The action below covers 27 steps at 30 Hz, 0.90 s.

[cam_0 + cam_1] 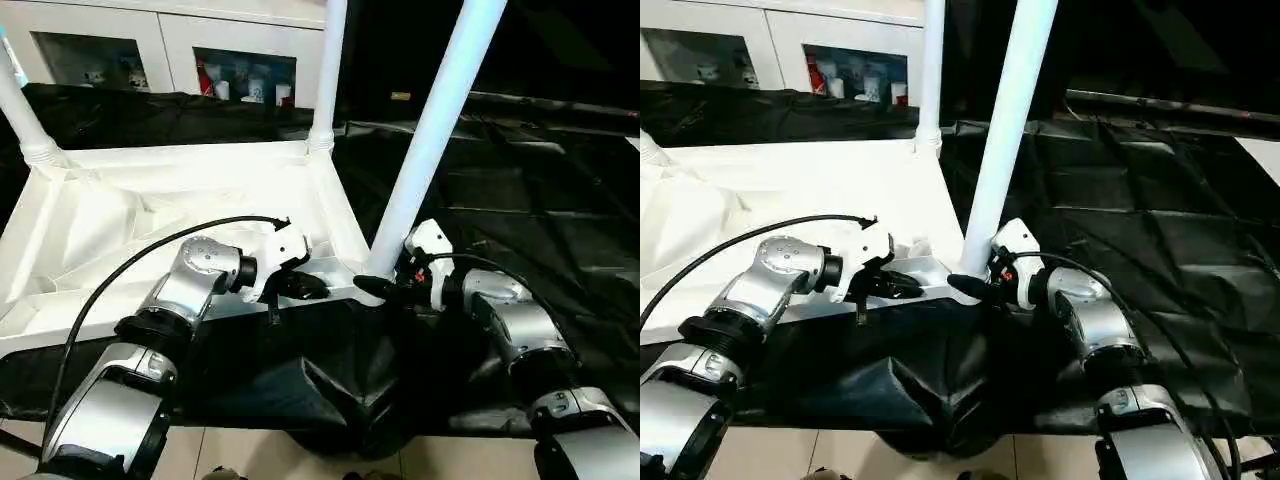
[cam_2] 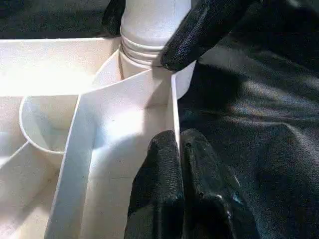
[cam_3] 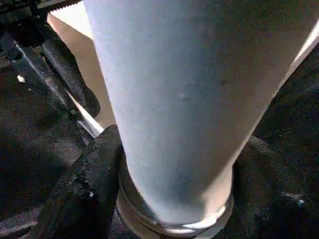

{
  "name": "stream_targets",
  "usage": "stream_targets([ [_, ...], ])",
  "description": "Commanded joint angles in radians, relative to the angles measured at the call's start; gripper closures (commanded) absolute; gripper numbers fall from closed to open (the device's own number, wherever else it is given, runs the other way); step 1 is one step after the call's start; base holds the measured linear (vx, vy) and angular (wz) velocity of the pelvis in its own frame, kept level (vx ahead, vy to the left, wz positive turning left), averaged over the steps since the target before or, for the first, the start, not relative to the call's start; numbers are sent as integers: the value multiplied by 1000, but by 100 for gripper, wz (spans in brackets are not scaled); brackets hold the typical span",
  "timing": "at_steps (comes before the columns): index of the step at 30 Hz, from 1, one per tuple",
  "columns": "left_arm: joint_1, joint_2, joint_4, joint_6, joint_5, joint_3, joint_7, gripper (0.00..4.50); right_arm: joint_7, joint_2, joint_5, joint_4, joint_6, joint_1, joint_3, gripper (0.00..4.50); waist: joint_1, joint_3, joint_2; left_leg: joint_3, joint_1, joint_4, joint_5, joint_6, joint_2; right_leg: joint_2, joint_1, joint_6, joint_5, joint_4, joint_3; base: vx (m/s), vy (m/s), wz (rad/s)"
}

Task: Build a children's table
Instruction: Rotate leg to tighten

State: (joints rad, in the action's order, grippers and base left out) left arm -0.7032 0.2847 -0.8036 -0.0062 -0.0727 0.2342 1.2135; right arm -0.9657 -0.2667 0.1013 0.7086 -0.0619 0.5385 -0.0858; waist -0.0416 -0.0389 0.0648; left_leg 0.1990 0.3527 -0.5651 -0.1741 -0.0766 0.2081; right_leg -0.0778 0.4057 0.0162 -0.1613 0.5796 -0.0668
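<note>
Tabletop (image 1: 150, 200) | 3 legs' tops cut off | L pincer (image 1: 300, 285) together | R pincer (image 1: 385, 288) clamped on leg (image 1: 430, 140)

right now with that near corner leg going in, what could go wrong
The near leg leans noticeably while the far leg stands upright, so it may be seating crooked in its corner socket and could cross-thread or jam. The right gripper straddles the leg's base; if its fingers slip, the leg could tip. The left gripper pinches only the tabletop rim, so the top might shift.

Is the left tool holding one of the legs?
No, the left tool is shut on the tabletop rim, beside the near leg.
</note>
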Motion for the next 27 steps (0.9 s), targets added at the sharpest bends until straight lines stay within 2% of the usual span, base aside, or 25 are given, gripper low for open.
stream_targets([
  [1,18,-36,-11,7,5,18,-22,450,21,20,-9,-3,-22,-23,-16,178,-2,53,-1,-10,-5,58,-229,52,31,-62,-46,215,-248,-58,43,0,0,0],
  [2,11,-51,-23,17,-5,16,-65,450,68,39,-14,2,-27,-26,-10,178,-1,52,3,-10,-7,59,-243,49,31,-63,-44,207,-279,-62,43,0,0,0],
  [4,-15,-102,-61,36,-29,12,-179,450,247,98,-34,41,-77,-18,17,178,4,46,-1,-13,-10,63,-273,33,30,-63,-37,190,-342,-70,44,0,0,0],
  [5,-21,-115,-69,42,-34,12,-205,450,288,113,-35,50,-91,-15,26,178,7,45,-1,-17,-14,65,-304,9,29,-64,-34,171,-405,-76,42,0,0,0],
  [6,-35,-145,-88,52,-46,11,-266,450,397,146,-33,81,-114,2,55,178,11,47,0,-20,-14,66,-320,-1,28,-65,-35,154,-444,-79,41,0,0,0],
  [8,-58,-202,-114,75,-55,12,-345,450,585,202,-29,139,-121,34,103,178,16,46,-13,-21,-22,65,-349,-19,27,-65,-23,144,-472,-84,43,0,0,0],
  [9,-61,-212,-117,80,-56,12,-357,450,613,211,-29,147,-119,39,108,178,18,46,-6,-24,-18,66,-363,-17,24,-64,-28,130,-499,-90,38,0,0,0],
  [10,-73,-246,-128,97,-59,14,-392,450,668,241,-26,167,-103,52,117,178,18,47,-5,-23,-16,66,-362,-14,23,-64,-30,123,-504,-92,37,0,0,0],
  [11,-80,-271,-135,107,-62,17,-416,450,698,262,-30,177,-90,61,116,178,18,46,-11,-21,-22,64,-378,-13,23,-63,-21,114,-511,-97,39,0,0,0],
  [12,-84,-286,-140,113,-63,20,-429,450,715,275,-33,182,-82,67,114,178,17,46,-20,-21,-27,62,-389,-13,21,-63,-18,113,-513,-98,39,0,0,0],
  [13,-88,-308,-145,117,-66,24,-445,450,745,287,-68,190,-46,77,86,178,18,48,-11,-21,-22,62,-393,-5,19,-60,-21,105,-522,-101,35,0,0,0],
  [14,-88,-310,-146,112,-69,27,-443,450,745,288,-79,190,-37,79,76,178,16,47,-17,-21,-23,62,-394,-2,19,-60,-19,103,-518,-102,36,0,0,0],
  [16,-90,-311,-151,105,-74,28,-447,450,746,291,-87,188,-31,79,75,178,17,47,-13,-21,-19,62,-396,8,17,-59,-22,98,-518,-103,35,0,0,0],
  [17,-92,-310,-159,98,-79,27,-449,450,743,296,-86,191,-21,81,83,123,15,48,-13,-21,-17,63,-387,15,18,-59,-23,96,-511,-102,35,0,0,0],
  [20,-83,-273,-159,58,-81,25,-410,450,660,274,-67,177,15,73,87,103,14,49,-14,-22,-13,64,-380,22,19,-60,-25,99,-499,-101,35,0,0,0],
  [21,-76,-254,-152,45,-76,25,-384,450,618,257,-64,170,27,69,81,92,16,50,-12,-23,-7,66,-370,24,20,-60,-30,101,-484,-97,35,0,0,0],
  [22,-72,-241,-148,36,-73,26,-366,450,596,244,-64,165,36,67,76,80,14,50,-13,-24,-6,67,-366,27,20,-61,-32,103,-479,-96,35,0,0,0],
  [23,-64,-223,-140,17,-69,29,-338,450,570,222,-69,157,49,63,70,72,13,51,-11,-22,-8,65,-361,34,21,-61,-30,110,-465,-95,36,0,0,0],
  [24,-58,-211,-133,5,-65,29,-316,450,546,205,-69,151,55,60,67,66,14,50,-4,-20,-6,64,-351,39,22,-62,-31,119,-450,-93,37,0,0,0],
  [25,-58,-211,-133,5,-65,29,-316,450,546,205,-69,151,55,60,67,66,14,50,-4,-20,-6,64,-351,39,22,-62,-31,119,-450,-93,37,0,0,0],
  [27,-36,-167,-107,-22,-45,24,-242,450,461,145,-66,135,70,55,64,66,7,52,-3,-16,-5,61,-309,55,23,-65,-35,143,-405,-86,40,0,0,0],
])
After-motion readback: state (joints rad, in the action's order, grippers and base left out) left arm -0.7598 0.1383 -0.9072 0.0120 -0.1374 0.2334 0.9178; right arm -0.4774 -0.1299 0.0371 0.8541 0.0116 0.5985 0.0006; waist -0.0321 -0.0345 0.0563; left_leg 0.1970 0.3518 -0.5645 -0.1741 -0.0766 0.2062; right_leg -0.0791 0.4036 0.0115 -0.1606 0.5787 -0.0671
